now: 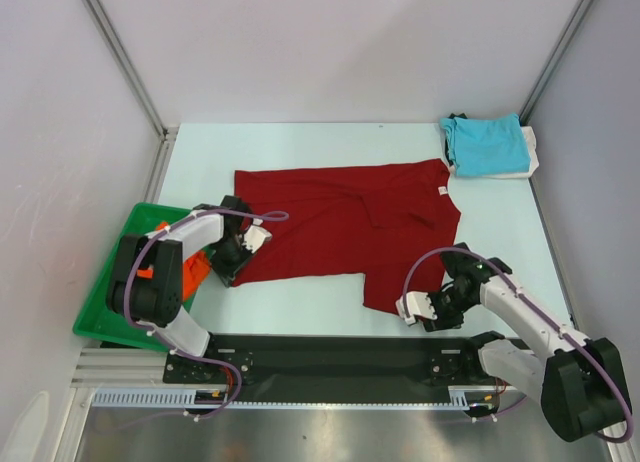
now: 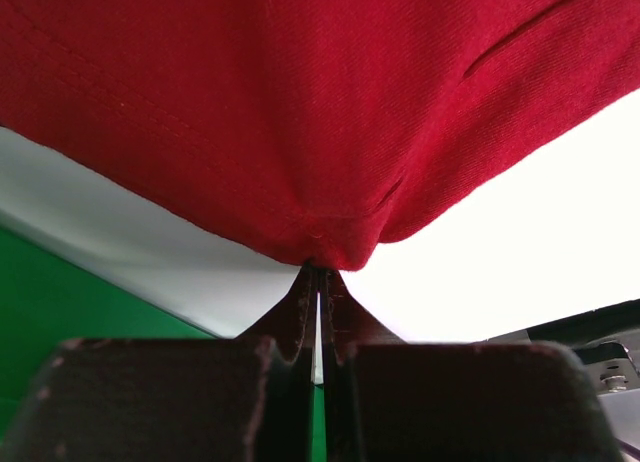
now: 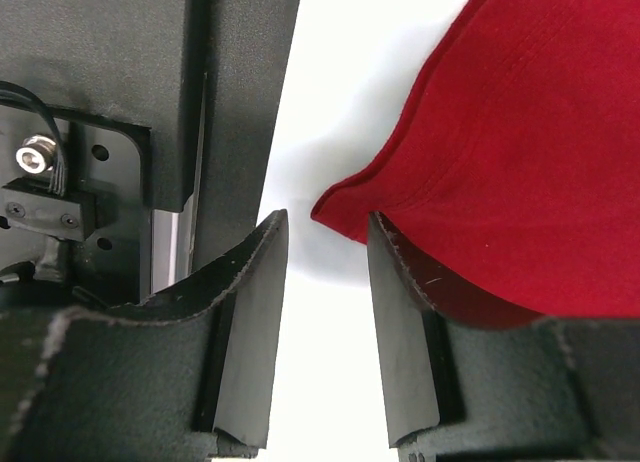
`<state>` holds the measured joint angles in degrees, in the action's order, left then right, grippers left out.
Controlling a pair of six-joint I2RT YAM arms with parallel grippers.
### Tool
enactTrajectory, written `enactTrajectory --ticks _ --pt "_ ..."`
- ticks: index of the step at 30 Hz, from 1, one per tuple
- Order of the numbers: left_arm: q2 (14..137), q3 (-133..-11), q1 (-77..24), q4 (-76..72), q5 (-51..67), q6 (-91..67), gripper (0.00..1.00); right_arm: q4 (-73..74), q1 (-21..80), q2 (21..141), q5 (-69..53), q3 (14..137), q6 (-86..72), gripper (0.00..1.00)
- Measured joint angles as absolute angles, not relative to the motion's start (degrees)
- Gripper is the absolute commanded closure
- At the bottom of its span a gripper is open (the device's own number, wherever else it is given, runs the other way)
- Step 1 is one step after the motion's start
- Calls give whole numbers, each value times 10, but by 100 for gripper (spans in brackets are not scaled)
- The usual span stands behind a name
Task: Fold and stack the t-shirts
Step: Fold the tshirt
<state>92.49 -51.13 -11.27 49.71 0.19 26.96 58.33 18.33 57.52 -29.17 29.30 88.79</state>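
Overhead, a pale table [image 1: 300,304] sits boxed in by plain grey walls [image 1: 350,42], with metal posts [image 1: 120,52] running up the far corners. At near left a green tray [image 1: 100,317] sits at the table's edge, holding a bright orange t-shirt [image 1: 197,270] that is largely hidden behind the left arm. The left gripper [image 1: 243,254] has its jaws pressed together on the near-left corner of the dark red t-shirt [image 1: 340,217]. That shirt lies spread across the middle of the table, a fold creasing its right half. At its near-right corner the right gripper [image 1: 412,307] sits low with jaws apart, the hem corner just beyond the fingertips and not pinched. In the far right corner a folded turquoise t-shirt [image 1: 487,144] lies atop something white [image 1: 531,154], with a dark scrap behind it too small to identify. Both wrist views crop the red shirt to a single corner.
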Motion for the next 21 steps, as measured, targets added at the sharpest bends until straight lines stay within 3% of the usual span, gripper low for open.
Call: enactTrajectory --ticks 5,7,8,9,12,21 --pt "927 -514 -113 499 2 270 100 566 187 595 -287 289 885 61" --pt "927 -514 -113 499 2 270 99 555 189 605 -284 288 880 68" --pt "928 -514 -113 499 2 270 99 549 190 610 -283 288 875 73" --pt "928 -514 -113 500 2 270 100 544 190 615 -281 288 871 84" --pt "929 -514 -113 500 2 270 100 532 191 623 -278 291 856 100" --pt "929 -516 -113 501 2 270 99 590 192 529 -262 314 816 100"
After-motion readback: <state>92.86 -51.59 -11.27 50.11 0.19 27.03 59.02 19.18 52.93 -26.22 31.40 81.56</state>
